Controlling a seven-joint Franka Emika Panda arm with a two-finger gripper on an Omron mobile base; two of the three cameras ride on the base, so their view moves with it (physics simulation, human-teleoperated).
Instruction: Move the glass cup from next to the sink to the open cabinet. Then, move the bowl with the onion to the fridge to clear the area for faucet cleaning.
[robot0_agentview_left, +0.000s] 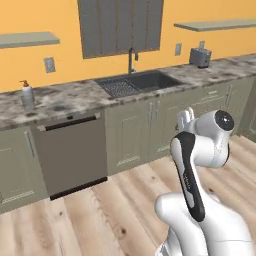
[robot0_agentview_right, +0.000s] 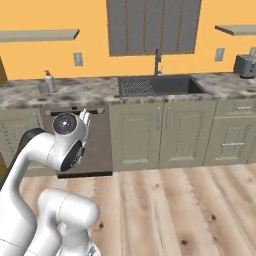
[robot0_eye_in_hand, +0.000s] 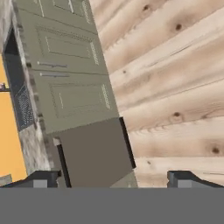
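The robot's end effector (robot0_eye_in_hand: 113, 180) has its jaws spread wide with nothing between them. It hangs over the plank floor (robot0_agentview_left: 100, 215), aimed down at the dishwasher (robot0_eye_in_hand: 94, 153) front.

What looks like the glass cup (robot0_agentview_right: 43, 89) is a small greyish, see-through thing on the marbled tabletop (robot0_agentview_right: 90, 90), just beside the soap bottle (robot0_agentview_right: 48, 80) and well left of the dark sink (robot0_agentview_right: 160, 85). It's too small to tell its tilt. From the end effector it lies ahead, lower and a bit left – well apart, so the base probably has to close in first.
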